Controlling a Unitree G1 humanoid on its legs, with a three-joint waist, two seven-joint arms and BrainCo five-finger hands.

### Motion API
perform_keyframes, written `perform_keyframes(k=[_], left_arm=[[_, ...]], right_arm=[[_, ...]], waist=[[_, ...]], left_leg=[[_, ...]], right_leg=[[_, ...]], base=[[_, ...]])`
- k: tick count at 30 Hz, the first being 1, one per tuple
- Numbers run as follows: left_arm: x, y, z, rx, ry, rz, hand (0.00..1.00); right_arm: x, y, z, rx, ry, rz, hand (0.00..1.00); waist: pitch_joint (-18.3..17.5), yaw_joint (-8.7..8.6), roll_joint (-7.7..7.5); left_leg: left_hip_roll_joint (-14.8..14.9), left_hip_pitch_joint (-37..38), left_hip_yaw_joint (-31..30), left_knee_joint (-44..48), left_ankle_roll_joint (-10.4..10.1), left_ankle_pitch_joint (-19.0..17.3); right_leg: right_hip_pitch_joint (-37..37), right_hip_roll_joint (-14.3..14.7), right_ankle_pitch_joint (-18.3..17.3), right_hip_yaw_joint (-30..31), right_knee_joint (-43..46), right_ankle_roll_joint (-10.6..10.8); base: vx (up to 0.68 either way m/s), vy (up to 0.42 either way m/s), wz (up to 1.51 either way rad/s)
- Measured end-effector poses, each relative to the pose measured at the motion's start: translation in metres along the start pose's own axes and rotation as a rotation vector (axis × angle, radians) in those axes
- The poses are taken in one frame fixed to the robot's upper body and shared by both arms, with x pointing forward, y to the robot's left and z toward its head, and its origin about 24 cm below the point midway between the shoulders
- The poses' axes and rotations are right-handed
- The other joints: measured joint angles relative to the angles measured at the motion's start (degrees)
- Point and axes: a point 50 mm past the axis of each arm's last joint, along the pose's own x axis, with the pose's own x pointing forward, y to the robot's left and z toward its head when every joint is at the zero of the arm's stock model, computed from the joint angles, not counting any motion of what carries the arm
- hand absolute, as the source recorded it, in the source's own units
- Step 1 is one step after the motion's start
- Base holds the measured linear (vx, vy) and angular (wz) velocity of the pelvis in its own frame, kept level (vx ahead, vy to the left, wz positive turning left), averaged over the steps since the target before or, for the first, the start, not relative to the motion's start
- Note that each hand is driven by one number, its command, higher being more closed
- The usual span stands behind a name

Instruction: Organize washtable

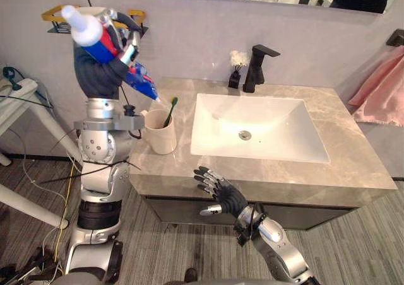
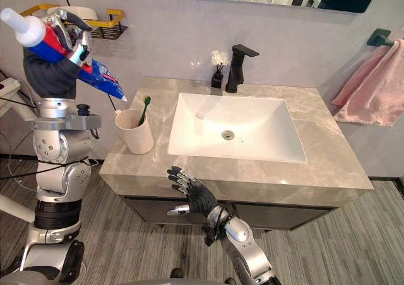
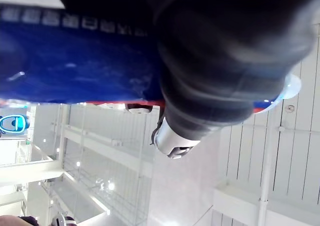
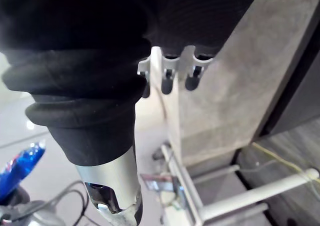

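While the right hand point(image 1: 221, 193) hangs nearest, short of the front edge of the surface point(image 1: 353, 165) with its fingers spread and nothing in them, the work belongs to the other arm. Just beyond that edge, at the surface's left corner, stands a pale cup point(image 1: 161, 133) with a green toothbrush point(image 1: 170, 111) leaning in it. Above the cup the left hand point(image 1: 123, 39) is raised high, fingers curled round a blue and red toothpaste tube point(image 1: 144, 82) that slants steeply, white cap uppermost and narrow end pointing down just over the cup's rim, close to the brush head. The step in hand looks like dropping the tube into the cup beside the brush. To do it well, the arm should bring the lower end inside the rim on the side away from the brush, lower until the tube is well seated, and only then loosen the fingers; letting go from this height risks the tube glancing off the rim or tipping the light cup. To the right lies the white sink point(image 1: 278, 127), and behind it a black faucet point(image 1: 255, 67) and a small dark vase point(image 1: 237, 67) of white flowers. Farthest off are a yellow-edged wall rack point(image 1: 53, 14) and a pink towel point(image 1: 379, 89).
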Motion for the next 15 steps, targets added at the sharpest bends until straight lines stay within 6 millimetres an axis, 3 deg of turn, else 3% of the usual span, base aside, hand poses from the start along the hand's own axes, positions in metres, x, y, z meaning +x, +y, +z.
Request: perform_keyframes(k=[4,15], left_arm=[[0.006,0.006,-0.003,0.030,0.000,0.050,1.00],[0.003,0.006,-0.015,0.115,0.047,0.062,1.00]], right_arm=[[-0.009,-0.011,-0.001,0.050,-0.019,-0.095,0.00],[-0.024,-0.034,0.003,0.085,-0.059,-0.274,0.00]], waist=[[-0.1,-1.66,0.11],[0.0,-2.90,0.01]], left_leg=[[0.1,0.0,0.2,0.0,0.1,0.0],[0.1,-0.3,1.6,0.0,0.5,-0.4]], right_leg=[[-0.1,0.1,0.4,0.4,-0.4,0.2],[-0.8,0.3,1.1,2.0,-0.9,0.5]], base=[[0.01,-0.010,-0.05],[0.01,-0.004,-0.07]])
